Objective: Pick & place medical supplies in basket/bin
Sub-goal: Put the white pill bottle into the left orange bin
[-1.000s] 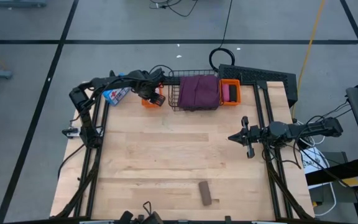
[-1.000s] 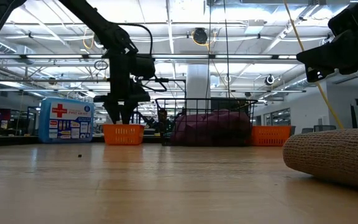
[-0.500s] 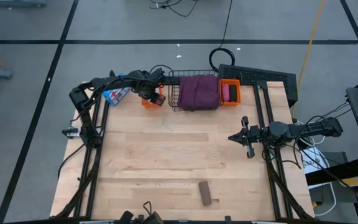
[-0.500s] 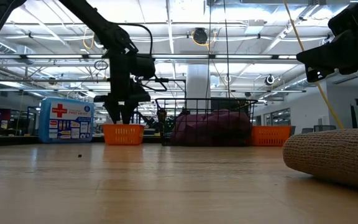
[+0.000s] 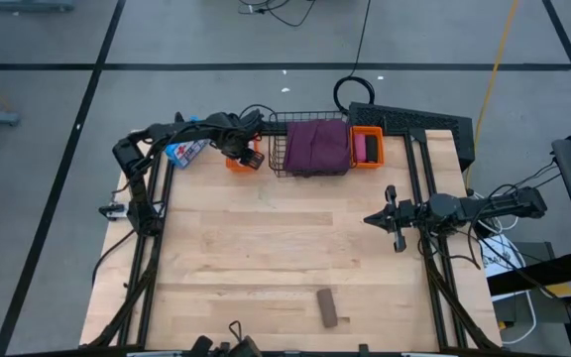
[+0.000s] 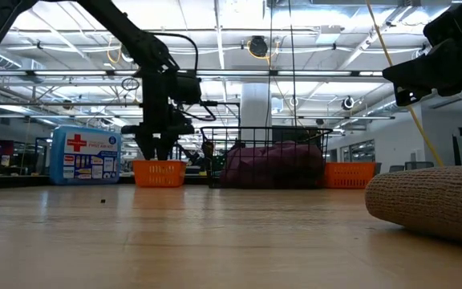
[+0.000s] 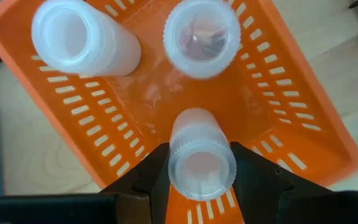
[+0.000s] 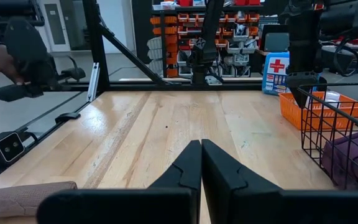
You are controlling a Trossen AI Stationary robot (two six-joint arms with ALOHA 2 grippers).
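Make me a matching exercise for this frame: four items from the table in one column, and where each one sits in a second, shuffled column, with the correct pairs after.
Items
1. maroon folded cloth
2. pink roll
3. brown roll
4. white vial between the left hand's fingers

Places
A. loose on the bare wood near the table's front edge
B. black wire basket
C. orange bin on the left of the wire basket
D. orange bin on the right of the wire basket

Pairs: 1-B, 2-D, 3-A, 4-C
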